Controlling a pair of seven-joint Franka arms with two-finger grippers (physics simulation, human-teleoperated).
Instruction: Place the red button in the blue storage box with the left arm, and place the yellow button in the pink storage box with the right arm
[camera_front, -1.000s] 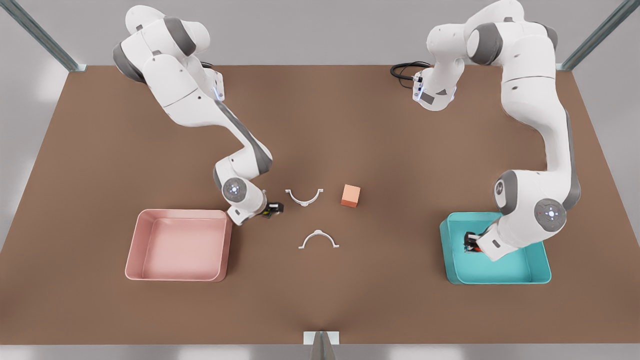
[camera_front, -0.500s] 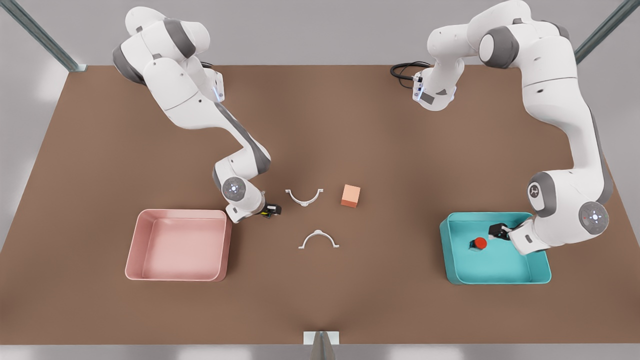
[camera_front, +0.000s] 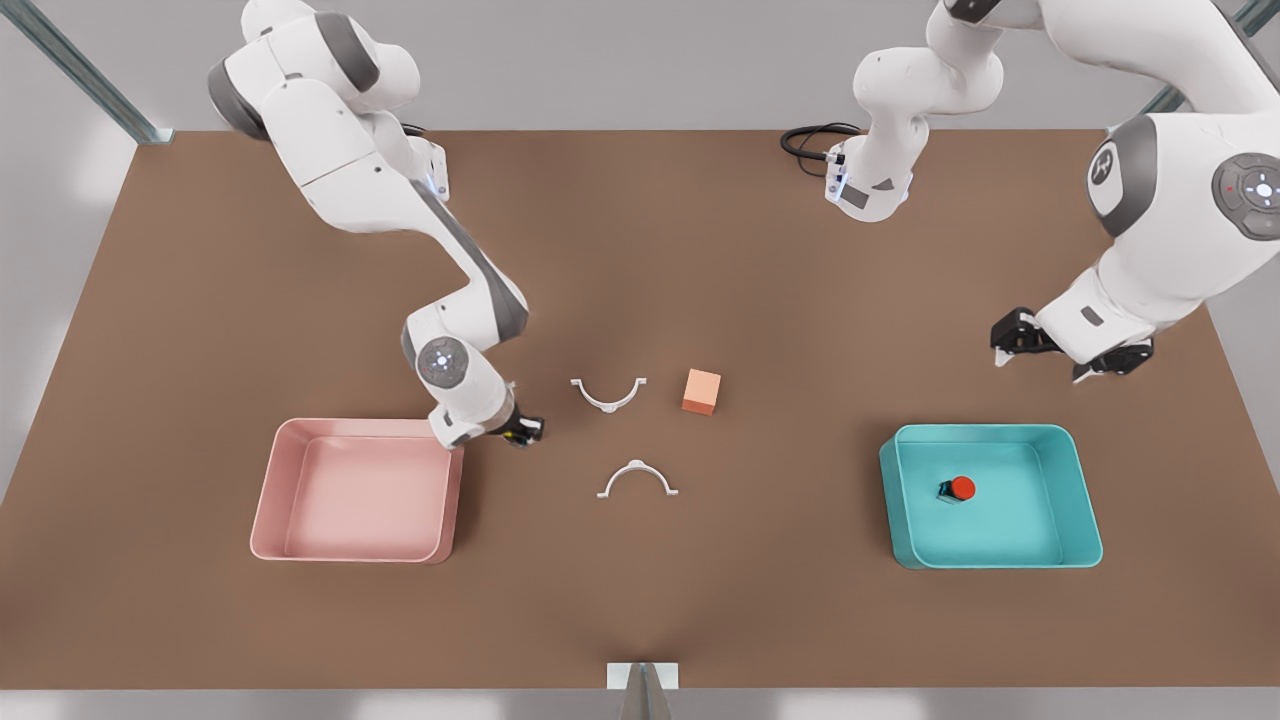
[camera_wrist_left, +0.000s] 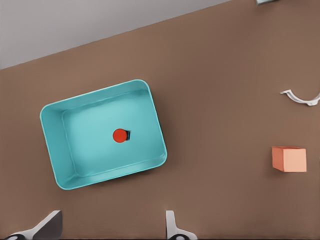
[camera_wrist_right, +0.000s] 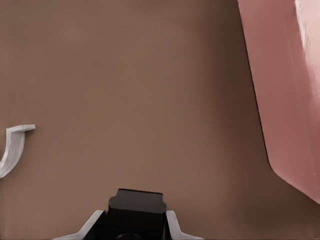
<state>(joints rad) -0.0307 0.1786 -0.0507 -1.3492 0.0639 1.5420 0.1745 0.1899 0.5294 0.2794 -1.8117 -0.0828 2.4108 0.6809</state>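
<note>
Front view: red button (camera_front: 961, 487) lies in blue storage box (camera_front: 1080, 500); left gripper (camera_front: 1060, 350) raised, fingers apart. Right gripper (camera_front: 520, 432) (beside pink storage box (camera_front: 275, 500)) apparently clamps yellow button (camera_front: 516, 436).

The front view looks down steeply from high above the near edge of the brown surface (camera_front: 640, 600), facing both arm bases at the far edge and taking in the whole scene. The left wrist view looks straight down from well above the blue storage box (camera_wrist_left: 102, 134), also catching the orange cube (camera_wrist_left: 289, 159) off to one side; both appear in the front view too. The right wrist view sits low and close over the surface just beside the pink storage box (camera_wrist_right: 285, 95), sharing that box's wall and a white curved bracket (camera_wrist_right: 12, 150) with the front view.
</note>
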